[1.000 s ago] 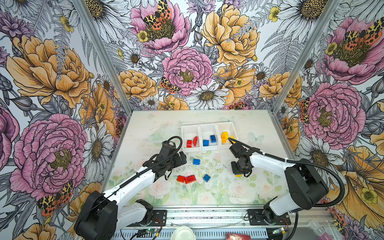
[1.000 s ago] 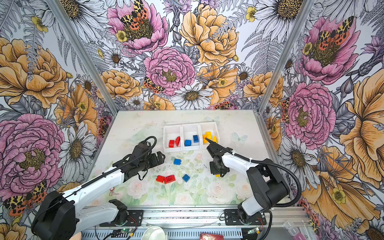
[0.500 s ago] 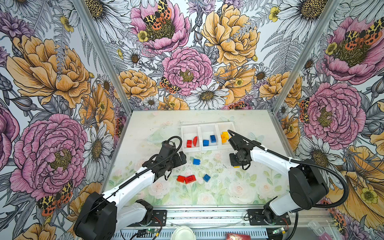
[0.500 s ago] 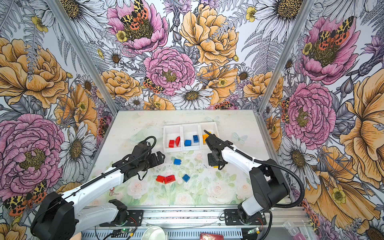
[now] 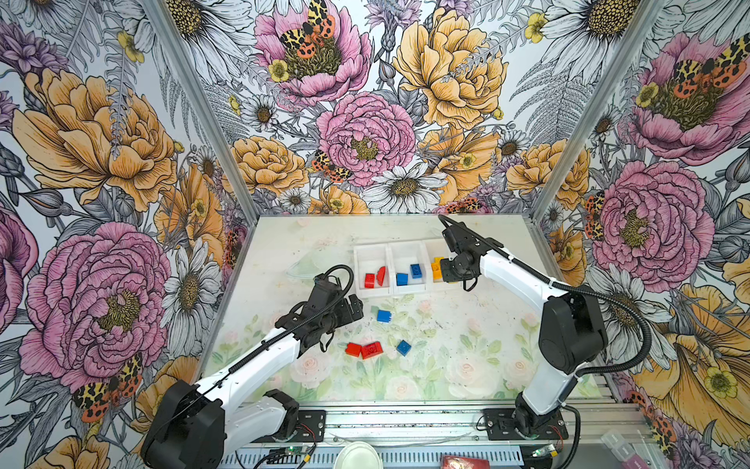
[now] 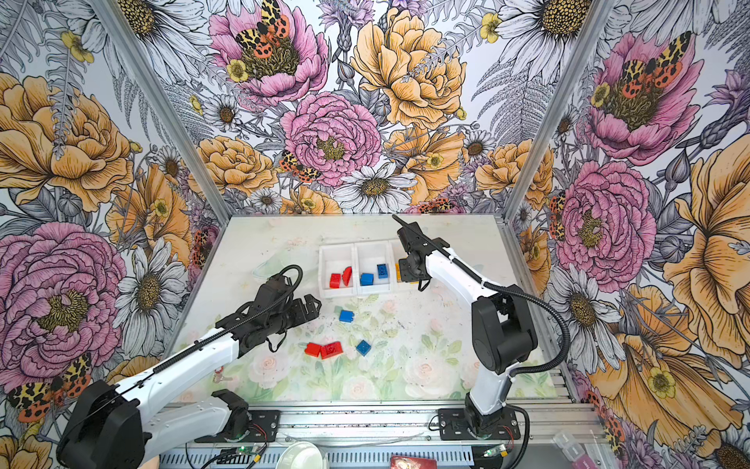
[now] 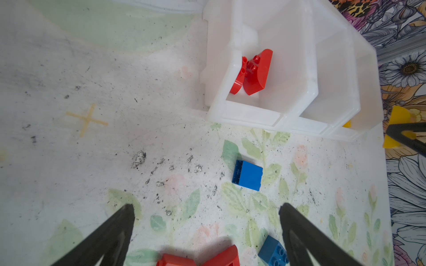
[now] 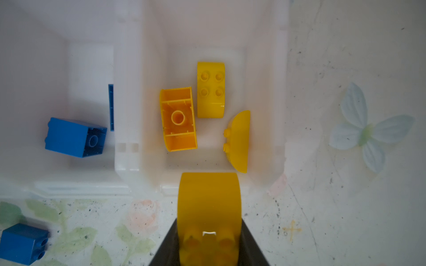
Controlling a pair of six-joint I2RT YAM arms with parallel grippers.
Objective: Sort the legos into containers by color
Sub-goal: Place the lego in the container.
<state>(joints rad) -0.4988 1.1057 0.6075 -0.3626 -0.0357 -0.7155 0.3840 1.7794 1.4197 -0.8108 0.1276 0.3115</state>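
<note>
The right arm [image 5: 515,278] reaches forward from its base with the elbow bent, wrist tipped down at the near edge of the white containers [image 5: 371,253]. The left arm [image 5: 259,357] stretches low over the table, wrist tipped partway down. The left pincer [image 7: 206,207] gapes wide and holds nothing. Ahead of it lies a loose blue brick [image 7: 247,175] on its side, and close under its tips sit a red pair [image 7: 223,256], touching each other, and a second blue brick [image 7: 273,253]. The right pincer [image 8: 208,241] is clamped on a rounded yellow brick [image 8: 208,202] (studs blurred between the fingers [image 8: 166,251]), over the bin's near rim. Ahead of it, in that bin, lie three yellow bricks [image 8: 178,118]; beside them, in the middle bin, two blue bricks [image 8: 75,137].
</note>
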